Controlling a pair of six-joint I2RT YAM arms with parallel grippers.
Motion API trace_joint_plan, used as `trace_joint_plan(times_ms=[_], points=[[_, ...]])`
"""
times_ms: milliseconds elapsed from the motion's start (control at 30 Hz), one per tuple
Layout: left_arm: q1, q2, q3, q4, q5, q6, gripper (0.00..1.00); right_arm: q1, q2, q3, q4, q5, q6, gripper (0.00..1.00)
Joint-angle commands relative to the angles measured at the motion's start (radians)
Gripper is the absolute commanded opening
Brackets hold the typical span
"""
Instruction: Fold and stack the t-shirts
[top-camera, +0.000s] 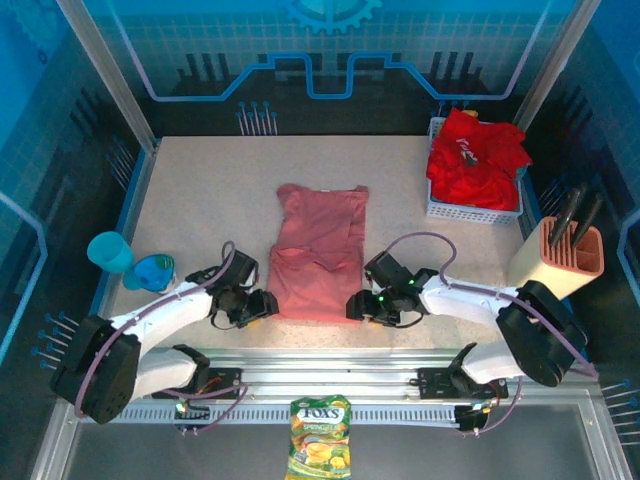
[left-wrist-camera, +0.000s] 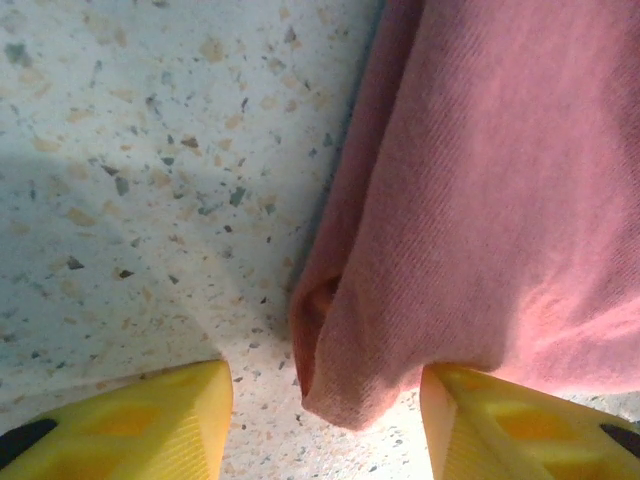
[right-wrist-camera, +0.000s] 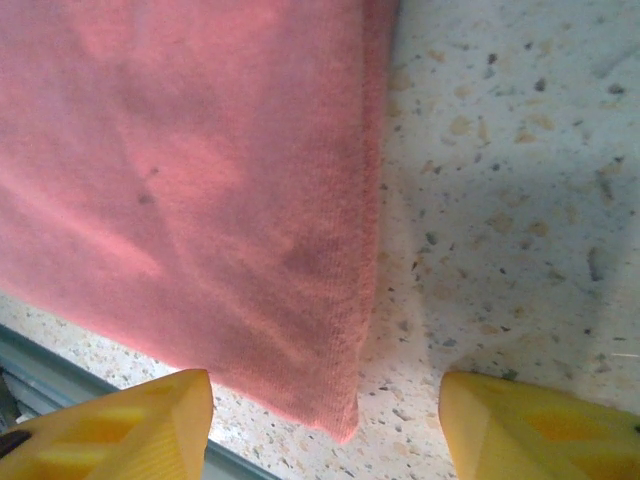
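Grasping the near hem looks like the step in hand. The faded salmon-pink cloth t-shirt (top-camera: 320, 250) lies flat in the middle of the speckled table (top-camera: 200, 200) as a narrow strip, its sides apparently already turned in.

The left fingers (top-camera: 262, 304) sit at its near left corner and the right fingers (top-camera: 357, 304) at its near right corner. In the left wrist view the yellow left fingers (left-wrist-camera: 130, 420) stand apart with the rolled corner of cloth between them, not pinched. In the right wrist view the right fingers (right-wrist-camera: 110, 430) are likewise spread, the hem corner lying in the gap nearer one finger.

Next, I judge, both pairs must close on their corners together, getting under every layer. They can then lift and carry the hem evenly toward the collar.

Both arms reach low and forward from their bases, elbows outward, wrists angled in toward the shirt.

The bright red cloth t-shirts (top-camera: 475, 160) are heaped in the white plastic mesh basket (top-camera: 475, 212) at the far right.
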Motion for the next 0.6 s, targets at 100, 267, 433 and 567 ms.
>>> trace_joint_plan(times_ms=[100, 267, 433, 567], points=[[0.004, -0.001, -0.005, 0.121, 0.030, 0.005, 0.48, 0.054, 0.057, -0.002, 0.111, -0.031, 0.070, 0.58], [0.005, 0.004, -0.003, 0.136, 0.039, 0.003, 0.44, 0.056, 0.056, 0.032, 0.070, -0.036, 0.069, 0.57], [0.005, 0.034, 0.004, 0.110, 0.024, 0.017, 0.42, 0.061, 0.070, 0.055, 0.016, -0.036, 0.077, 0.55], [0.005, 0.031, -0.001, 0.088, 0.007, 0.016, 0.42, 0.062, 0.085, 0.072, -0.008, -0.054, 0.084, 0.55]])
